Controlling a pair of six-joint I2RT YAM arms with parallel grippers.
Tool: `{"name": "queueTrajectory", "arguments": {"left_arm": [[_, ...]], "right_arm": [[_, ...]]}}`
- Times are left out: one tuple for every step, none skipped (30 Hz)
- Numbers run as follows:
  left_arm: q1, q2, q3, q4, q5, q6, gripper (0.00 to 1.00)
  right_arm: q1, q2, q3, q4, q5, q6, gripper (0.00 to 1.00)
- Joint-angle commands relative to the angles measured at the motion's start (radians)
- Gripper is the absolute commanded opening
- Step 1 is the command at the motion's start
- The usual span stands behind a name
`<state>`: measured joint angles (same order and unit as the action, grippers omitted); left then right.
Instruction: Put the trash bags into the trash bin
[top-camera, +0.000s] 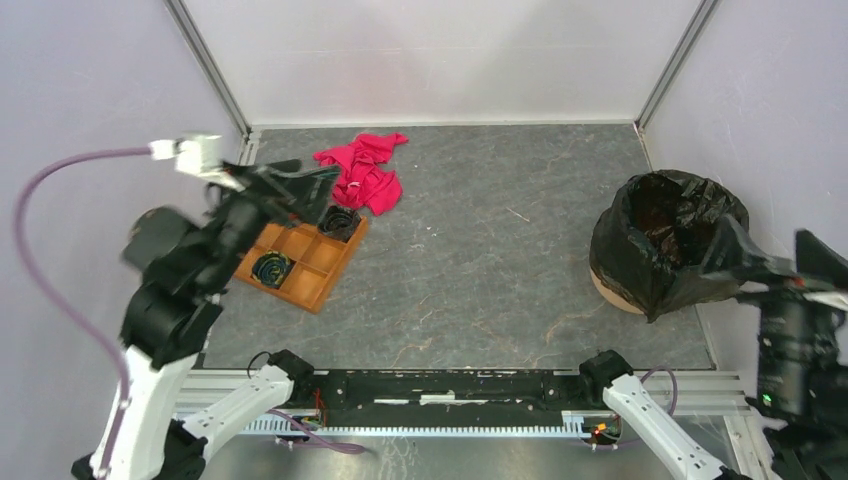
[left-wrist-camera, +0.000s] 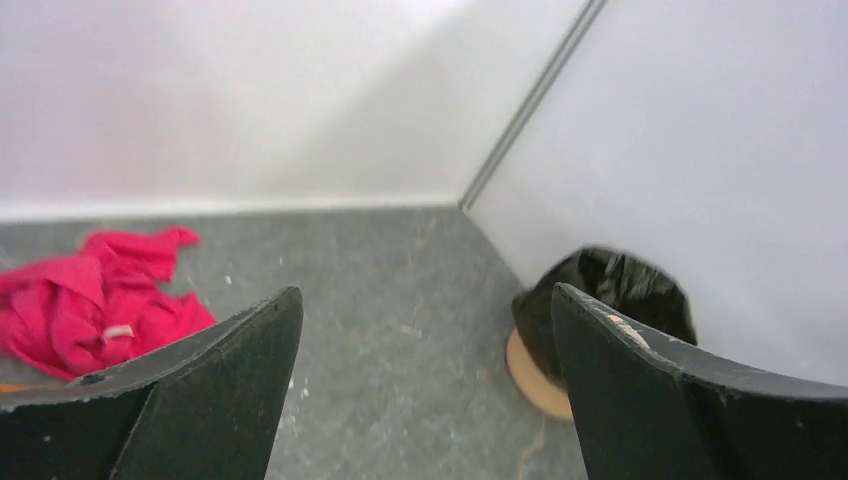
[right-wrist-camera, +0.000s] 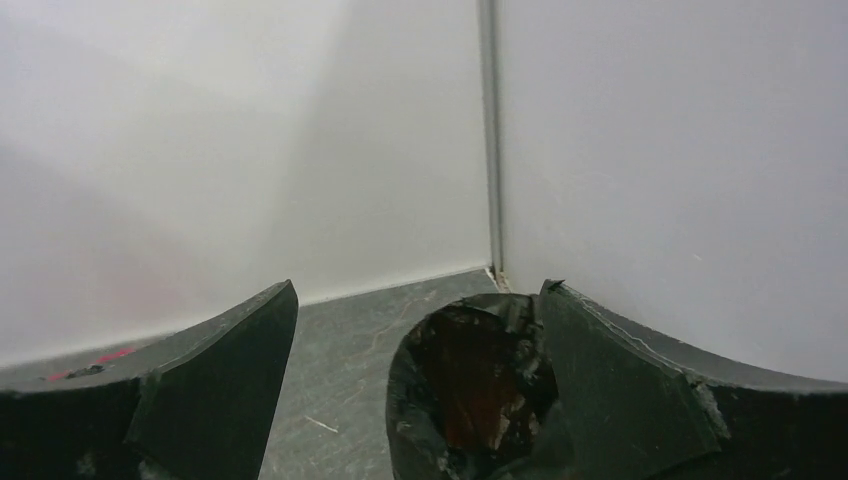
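The orange trash bin stands at the right, and only its base (top-camera: 607, 291) shows. A shiny black trash bag (top-camera: 664, 245) lines and drapes over it, mouth open. My right gripper (top-camera: 765, 245) is open at the bag's right edge. In the right wrist view the gripper (right-wrist-camera: 420, 290) is spread wide, and its right finger (right-wrist-camera: 620, 390) overlaps the bag's rim (right-wrist-camera: 420, 400). The brown inside of the bin (right-wrist-camera: 480, 380) shows through the mouth. Two small black wads (top-camera: 272, 267) (top-camera: 340, 222) sit in tray compartments. My left gripper (top-camera: 290, 190) is open and empty above the tray. In the left wrist view, that gripper (left-wrist-camera: 425, 295) faces the distant bagged bin (left-wrist-camera: 620, 290).
A flat orange tray (top-camera: 310, 270) with square compartments lies at the left. A pink-red cloth (top-camera: 365, 172) lies behind it and also shows in the left wrist view (left-wrist-camera: 90, 305). White walls close in the back and both sides. The bin is near the right wall.
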<state>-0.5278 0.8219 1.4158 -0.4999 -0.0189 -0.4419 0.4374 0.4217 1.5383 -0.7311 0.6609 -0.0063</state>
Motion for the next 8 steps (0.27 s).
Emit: {"name": "queueTrajectory", "arguments": {"left_arm": [[0.002, -0.073, 0.063, -0.017, -0.124, 0.093, 1.0], [0.002, -0.088, 0.065, -0.022, -0.145, 0.095, 1.0], [0.001, -0.098, 0.064, -0.028, -0.165, 0.096, 1.0], [0.002, -0.106, 0.066, -0.038, -0.185, 0.094, 1.0], [0.002, -0.114, 0.069, -0.05, -0.203, 0.092, 1.0], [0.001, -0.119, 0.072, -0.059, -0.215, 0.091, 1.0], [0.002, -0.123, 0.077, -0.069, -0.227, 0.09, 1.0], [0.002, -0.126, 0.079, -0.077, -0.234, 0.086, 1.0]], "right_arm": [[0.0, 0.084, -0.045, 0.093, -0.192, -0.07, 0.98], [0.0, 0.087, -0.06, 0.112, -0.203, -0.072, 0.98], [0.0, 0.089, -0.07, 0.126, -0.207, -0.07, 0.98], [0.001, 0.093, -0.077, 0.137, -0.21, -0.069, 0.98], [0.001, 0.093, -0.086, 0.147, -0.223, -0.074, 0.98], [0.001, 0.091, -0.094, 0.152, -0.248, -0.085, 0.98], [0.0, 0.095, -0.094, 0.152, -0.251, -0.081, 0.98], [0.001, 0.099, -0.092, 0.151, -0.251, -0.077, 0.98]]}}
